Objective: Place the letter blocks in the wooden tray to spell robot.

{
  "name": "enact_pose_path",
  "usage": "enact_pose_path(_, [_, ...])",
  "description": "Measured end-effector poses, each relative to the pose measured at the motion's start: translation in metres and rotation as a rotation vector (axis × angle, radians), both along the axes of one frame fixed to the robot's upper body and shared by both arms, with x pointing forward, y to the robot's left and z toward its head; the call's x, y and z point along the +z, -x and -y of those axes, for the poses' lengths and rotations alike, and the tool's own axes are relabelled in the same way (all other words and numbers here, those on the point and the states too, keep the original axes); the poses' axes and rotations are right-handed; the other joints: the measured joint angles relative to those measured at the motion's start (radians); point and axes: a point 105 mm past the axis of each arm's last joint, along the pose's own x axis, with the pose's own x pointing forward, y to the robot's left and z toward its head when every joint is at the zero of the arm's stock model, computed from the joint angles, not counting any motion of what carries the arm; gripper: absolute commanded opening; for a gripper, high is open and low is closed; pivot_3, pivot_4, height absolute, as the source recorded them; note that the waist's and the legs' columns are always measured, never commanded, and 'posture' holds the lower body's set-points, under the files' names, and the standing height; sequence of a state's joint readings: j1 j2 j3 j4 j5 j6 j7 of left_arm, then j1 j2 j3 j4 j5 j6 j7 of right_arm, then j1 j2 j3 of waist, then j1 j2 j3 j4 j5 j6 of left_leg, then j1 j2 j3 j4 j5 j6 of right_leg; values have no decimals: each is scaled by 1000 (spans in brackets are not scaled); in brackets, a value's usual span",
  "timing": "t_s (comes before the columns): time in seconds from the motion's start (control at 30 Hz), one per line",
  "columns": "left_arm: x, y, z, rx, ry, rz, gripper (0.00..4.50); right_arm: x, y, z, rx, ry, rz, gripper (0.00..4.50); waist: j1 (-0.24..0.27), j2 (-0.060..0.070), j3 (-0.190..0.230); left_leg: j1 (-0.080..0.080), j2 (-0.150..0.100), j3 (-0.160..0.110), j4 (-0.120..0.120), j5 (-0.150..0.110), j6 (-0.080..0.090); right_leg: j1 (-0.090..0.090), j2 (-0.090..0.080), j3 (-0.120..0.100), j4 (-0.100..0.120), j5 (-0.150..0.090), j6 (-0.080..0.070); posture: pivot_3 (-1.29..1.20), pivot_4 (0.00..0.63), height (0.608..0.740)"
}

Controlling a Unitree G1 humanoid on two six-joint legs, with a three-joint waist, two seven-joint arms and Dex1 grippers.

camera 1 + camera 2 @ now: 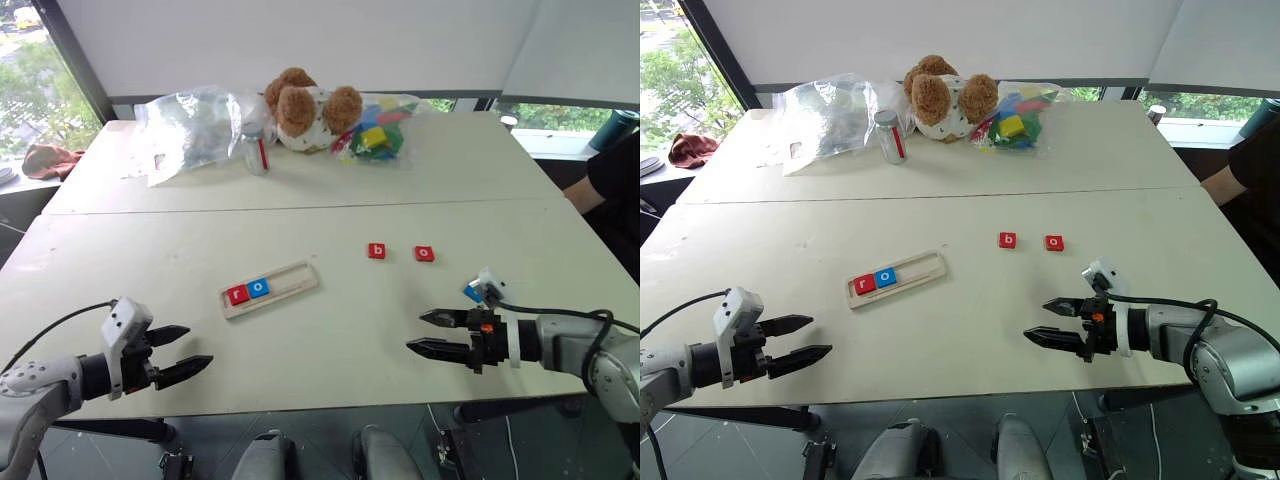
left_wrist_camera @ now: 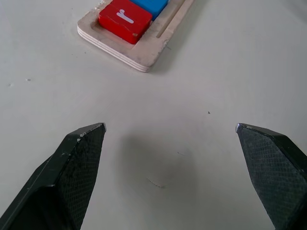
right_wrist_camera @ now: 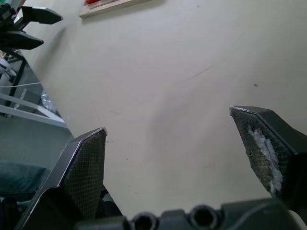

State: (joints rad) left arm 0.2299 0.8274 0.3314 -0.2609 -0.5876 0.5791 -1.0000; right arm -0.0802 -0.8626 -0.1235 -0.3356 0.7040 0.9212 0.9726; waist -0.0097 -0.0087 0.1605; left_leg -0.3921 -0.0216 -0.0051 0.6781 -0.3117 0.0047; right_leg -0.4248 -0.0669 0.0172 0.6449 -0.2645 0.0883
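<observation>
Hovering nearest the table's front edge: left gripper, fingers spread wide, nothing between them, pointing inward over bare tabletop. Opposite it, right gripper, likewise spread wide and empty, pointing inward toward the left one; the two are well apart, with open table between them.

Just behind the right gripper's wrist, partly hidden by it: one blue letter block, letter not readable.

Next back, left of centre: wooden tray, long and narrow, lying on the table at a slight angle, its left end nearer the robot. Contents: red "r" block at the left end; blue "o" block touching it on the right. The remainder of the tray shows bare wood. In the left wrist view the tray's end with the red block lies just ahead of the open fingers.

Farther back, right of centre, loose on the table: red "b" block and red "o" block, side by side, near each other but apart.

Beyond a seam across the tabletop, along the far edge, left to right: crumpled clear plastic bag; small clear jar with red on its label, upright; brown teddy bear; bag of multicoloured toy blocks, touching the bear.

Far right edge: a person's dark sleeve.
</observation>
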Motion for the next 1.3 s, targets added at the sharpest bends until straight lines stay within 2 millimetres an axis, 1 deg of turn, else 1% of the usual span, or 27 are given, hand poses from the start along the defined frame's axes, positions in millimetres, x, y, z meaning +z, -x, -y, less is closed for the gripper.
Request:
enact_pose_path(0.17, [1, -2, -1, 4, -9, 12, 4500, 0, 1, -4, 6, -10, 10, 4476, 0, 0, 0, 0, 0, 0, 0, 0, 0, 0, 0, 0, 0, 0, 0, 0, 150, 740])
enact_pose_path(0.5, [0, -5, -5, 18, -8, 10, 4500, -5, -1, -5, -10, 6, 10, 4476, 0, 0, 0, 0, 0, 0, 0, 0, 0, 0, 0, 0, 0, 0, 0, 0, 150, 740])
enact_pose_path(0.6, [5, -10, -8, 21, -21, 22, 4500, -1, -9, -6, -29, -3, 47, 4476, -1, 0, 0, 0, 0, 0, 0, 0, 0, 0, 0, 0, 0, 0, 0, 0, 150, 740])
enact_pose_path(0.7, [12, -16, -13, 23, -54, 52, 4500, 0, -17, -2, -65, 9, 64, 4476, -1, 0, 0, 0, 0, 0, 0, 0, 0, 0, 0, 0, 0, 0, 0, 0, 150, 740])
enact_pose_path(0.8, [25, -25, -12, 10, -81, 101, 4500, 9, -26, -2, -79, 32, 111, 4476, 0, 0, 0, -1, 0, 0, 0, 0, 0, -1, 0, 0, 0, 0, 1, 0, 150, 740])
enact_pose_path(0.87, [42, -35, -5, -26, -93, 167, 4500, 21, -32, -8, -62, 34, 153, 4476, 0, 0, 0, -1, 0, 0, 0, 0, 0, -1, 0, 0, 0, 0, 1, 0, 150, 740])
enact_pose_path(0.93, [57, -47, 8, -90, -112, 242, 4500, 34, -35, -23, -16, 28, 203, 4476, 0, 0, 0, 0, 0, 0, 0, 0, 0, 0, 0, 0, 0, 1, 1, 0, 150, 740])
enact_pose_path(0.97, [61, -50, 16, -129, -123, 268, 4500, 39, -36, -33, 19, 20, 229, 4476, -1, 0, 0, 0, 0, 0, 0, 0, 0, -1, 0, 0, 0, 1, 1, 0, 150, 740])
enact_pose_path(1.03, [56, -55, 22, -160, -142, 277, 4500, 40, -34, -48, 59, 8, 243, 4476, -4, 0, 0, -1, 0, 1, -2, 0, 0, -2, 0, 0, 0, 1, 1, 0, 150, 740])
enact_pose_path(1.1, [44, -59, 23, -185, -169, 258, 4500, 35, -34, -59, 75, -5, 230, 4476, -5, 0, 0, -1, 0, 1, -4, 0, 0, -4, 0, -1, 0, 1, 1, 0, 150, 740])
enact_pose_path(1.17, [36, -62, 26, -218, -180, 252, 4500, 32, -33, -65, 87, -9, 217, 4476, -3, 0, 0, -2, 0, 1, -4, 0, 0, -5, 0, -1, 0, 1, 1, 0, 150, 740])
enact_pose_path(1.3, [28, -76, 29, -263, -185, 273, 4500, 26, -27, -74, 129, 6, 210, 4476, 2, 0, 1, -4, -1, 0, 0, 0, 0, -4, 0, -2, 0, 1, 1, 0, 150, 740])
